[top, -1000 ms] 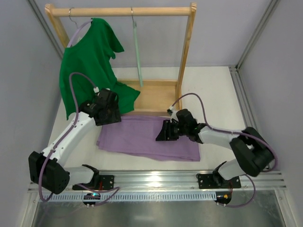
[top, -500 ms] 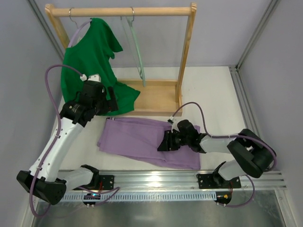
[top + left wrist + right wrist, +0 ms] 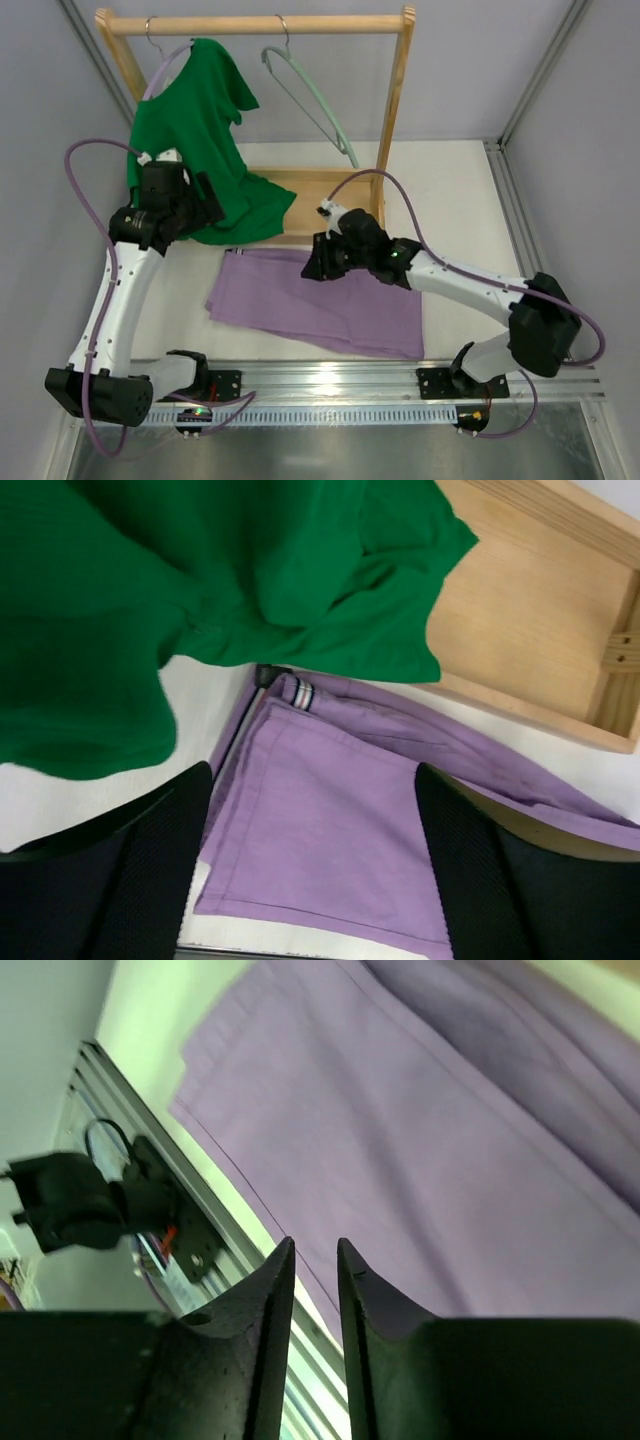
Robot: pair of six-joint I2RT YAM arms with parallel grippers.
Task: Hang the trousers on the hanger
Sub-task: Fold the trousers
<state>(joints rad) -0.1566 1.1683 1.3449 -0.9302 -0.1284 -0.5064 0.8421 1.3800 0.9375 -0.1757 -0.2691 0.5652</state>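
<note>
White table (image 3: 455,200), trousers (image 3: 330,825), striped waistband (image 3: 298,691) in left-wrist view

Right gripper (image 3: 315,1252): I see its fingers nearly together, slim gap, nothing between. Beyond them, lilac trousers (image 3: 450,1160) lie flat on pale table (image 3: 165,1020). Metal rail (image 3: 215,1225) and black arm mount (image 3: 75,1205) at left.

White arms (image 3: 120,300), black fingers (image 3: 150,880), lilac cables (image 3: 368,171).

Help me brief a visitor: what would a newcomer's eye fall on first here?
The dark green T-shirt hanging at the left of the wooden rack stands out most. In front of it, the lilac trousers lie flat on the table, and a pale bare hanger hangs tilted on the rail.
</note>
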